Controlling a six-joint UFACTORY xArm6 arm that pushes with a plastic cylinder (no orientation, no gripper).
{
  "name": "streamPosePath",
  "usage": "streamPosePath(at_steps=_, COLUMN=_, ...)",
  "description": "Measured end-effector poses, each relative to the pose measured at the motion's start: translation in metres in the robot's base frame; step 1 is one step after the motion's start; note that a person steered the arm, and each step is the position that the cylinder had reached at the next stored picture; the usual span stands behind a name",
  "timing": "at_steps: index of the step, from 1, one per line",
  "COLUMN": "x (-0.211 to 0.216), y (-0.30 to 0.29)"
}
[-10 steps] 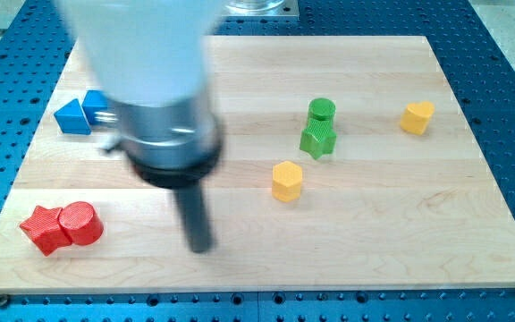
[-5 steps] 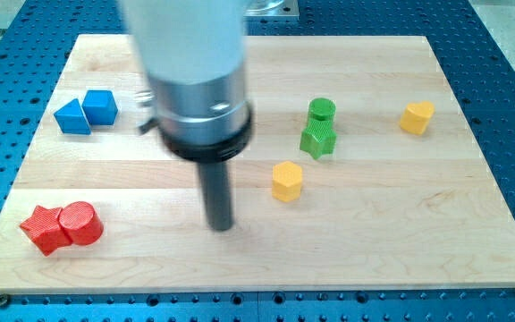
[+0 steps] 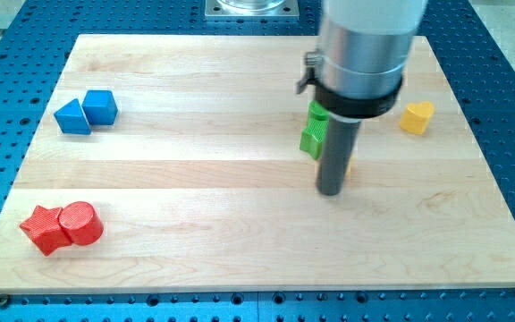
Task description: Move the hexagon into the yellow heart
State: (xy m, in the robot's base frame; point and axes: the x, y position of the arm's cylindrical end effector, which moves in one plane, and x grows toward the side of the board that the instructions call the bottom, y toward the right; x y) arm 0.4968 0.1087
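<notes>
My tip [image 3: 331, 190] rests on the wooden board [image 3: 195, 179], right of its centre. The yellow hexagon [image 3: 349, 165] is almost wholly hidden behind the rod; only a thin yellow sliver shows at the rod's right edge, just above the tip. The yellow heart [image 3: 417, 117] lies toward the view's upper right, apart from the rod. A bare gap of board separates the sliver from the heart.
A green star-like block [image 3: 311, 139] and a green cylinder [image 3: 316, 111] sit just left of the rod, partly covered by the arm. A blue triangle [image 3: 71, 117] and blue cube [image 3: 101, 105] lie at upper left. A red star [image 3: 41, 229] and red cylinder [image 3: 80, 223] lie at lower left.
The arm has swept from the view's left to the right. The yellow hexagon has left its spot below the green blocks and shifted right and slightly up, behind the rod.
</notes>
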Motion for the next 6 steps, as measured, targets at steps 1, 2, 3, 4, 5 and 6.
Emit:
streamPosePath(at_steps=1, x=-0.004, y=0.023)
streamPosePath(at_steps=2, x=-0.009, y=0.041)
streamPosePath(at_steps=3, x=-0.009, y=0.04)
streamPosePath(at_steps=4, x=-0.006, y=-0.006)
streamPosePath(at_steps=5, x=-0.006, y=-0.028)
streamPosePath(at_steps=6, x=-0.006, y=-0.027)
